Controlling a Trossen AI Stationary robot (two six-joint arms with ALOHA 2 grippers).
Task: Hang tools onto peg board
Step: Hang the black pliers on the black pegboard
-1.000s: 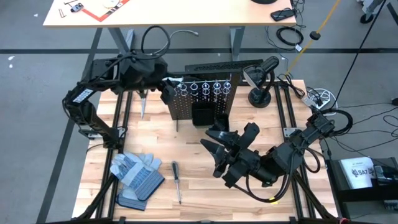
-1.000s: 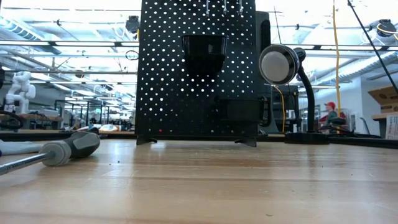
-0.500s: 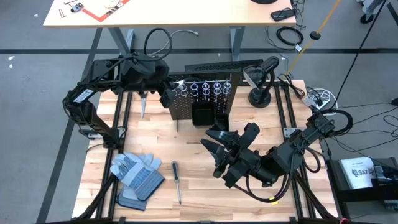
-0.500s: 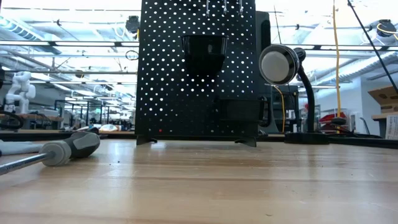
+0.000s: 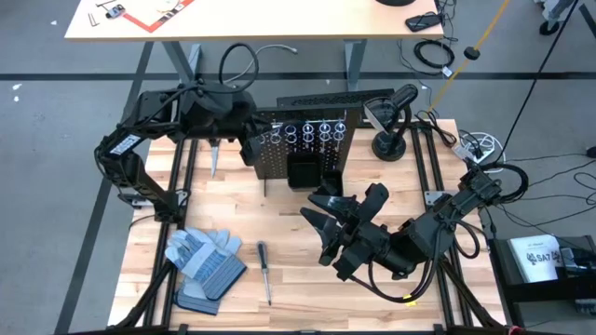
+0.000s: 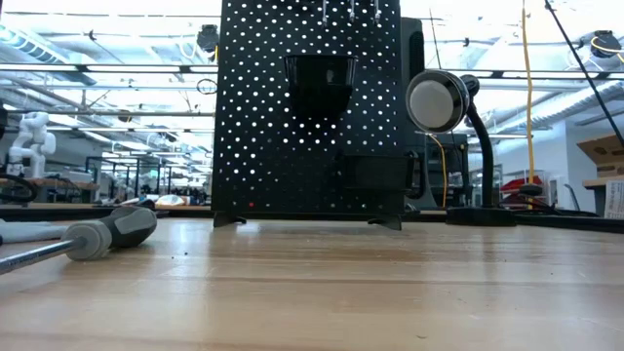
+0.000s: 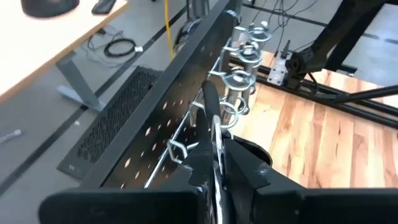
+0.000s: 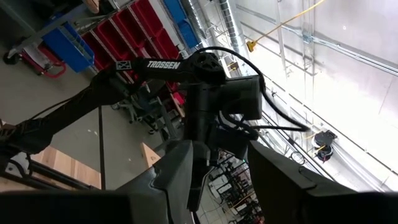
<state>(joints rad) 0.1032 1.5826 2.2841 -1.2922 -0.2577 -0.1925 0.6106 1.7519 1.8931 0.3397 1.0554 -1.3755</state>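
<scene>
— The left gripper first. From above, it sits at the top left corner of the peg board, beside the row of silver ring holders. A second ago it stood in the same spot with its fingers spread. Now they are drawn in.

— And the right gripper?

— It's parked mid-table in front of the board and has not moved. The thin dark-handled screwdriver lies flat on the wood just beside the work gloves, well away from both arms (so that one is plainly not hung).

— Does the level view add anything?

— Not much. It shows the board upright with a black bin on its face, a desk lamp to one side and the screwdriver's handle lying near. Neither arm shows, and nothing there has shifted.

— The left wrist, then.

— Its two fingers are pinched close on a thin tool, a dark sliver with a bright edge. It runs up from between them to the nearest ring. I judge this a fresh clench on a piece already at the holder, either to seat it or to steady it (I can't tell whether it has passed through the ring).

— Right wrist?

— Its fingers are apart with nothing between them, pointed at the room.
</scene>
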